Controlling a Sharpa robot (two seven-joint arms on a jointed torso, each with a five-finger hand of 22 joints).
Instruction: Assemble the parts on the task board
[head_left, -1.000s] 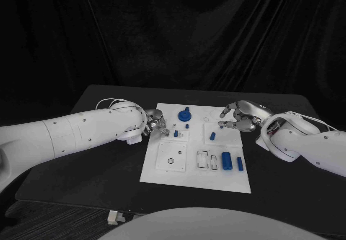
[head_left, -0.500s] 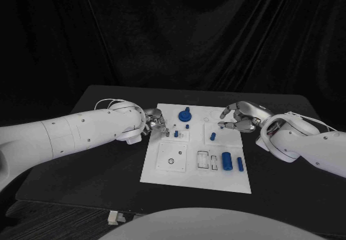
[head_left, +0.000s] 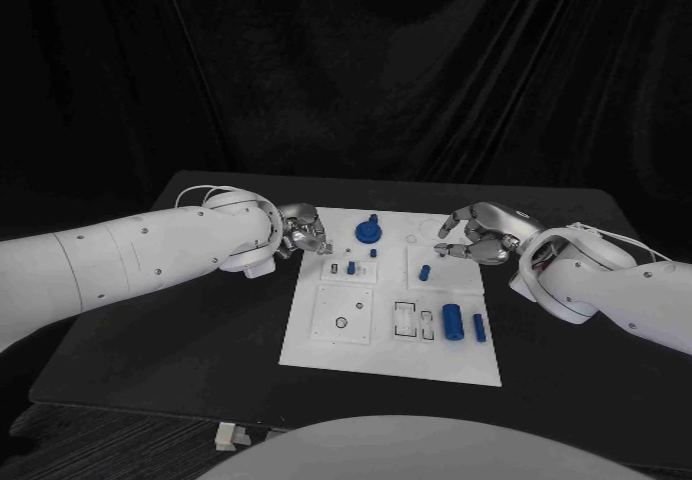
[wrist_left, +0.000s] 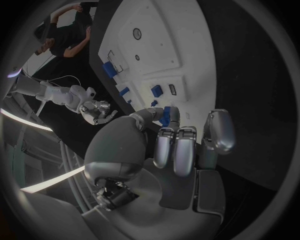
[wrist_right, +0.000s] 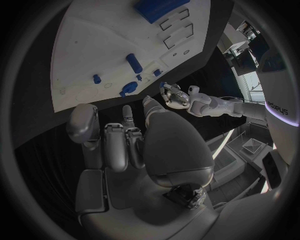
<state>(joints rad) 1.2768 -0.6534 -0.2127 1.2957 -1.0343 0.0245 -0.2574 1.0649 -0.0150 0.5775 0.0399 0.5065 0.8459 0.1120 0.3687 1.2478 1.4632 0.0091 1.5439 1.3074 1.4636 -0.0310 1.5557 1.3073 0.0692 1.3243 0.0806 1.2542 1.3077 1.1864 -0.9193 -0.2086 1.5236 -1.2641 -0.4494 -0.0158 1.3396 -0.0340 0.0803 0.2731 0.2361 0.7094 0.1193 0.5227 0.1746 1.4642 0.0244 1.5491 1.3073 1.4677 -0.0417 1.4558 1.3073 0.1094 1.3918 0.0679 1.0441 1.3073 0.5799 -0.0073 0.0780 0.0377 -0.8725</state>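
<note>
A white task board (head_left: 346, 345) is laid in the middle of the black surface (head_left: 216, 340). The left hand (head_left: 300, 232) is held just above the board's far left corner, and in the left wrist view a small blue part (wrist_left: 165, 115) is seen pinched between its thumb and a finger, the other fingers (wrist_left: 215, 131) being curled beside it. The right hand (head_left: 477, 238) is placed at the board's far right edge with its fingers bent downward and somewhat apart; nothing is held in it. On the board, a round blue gear piece (head_left: 371, 233) with a peg rising from it is seen near the far edge, between the two hands. A small blue peg (head_left: 352, 267) is set in the square panel near the left hand, and another blue piece (head_left: 426, 271) is seen in the panel near the right hand. A large blue cylinder (head_left: 453, 322) and a slimmer blue pin (head_left: 479, 327) are laid side by side toward the board's near right part, beside two rectangular slots (head_left: 414, 320).
</note>
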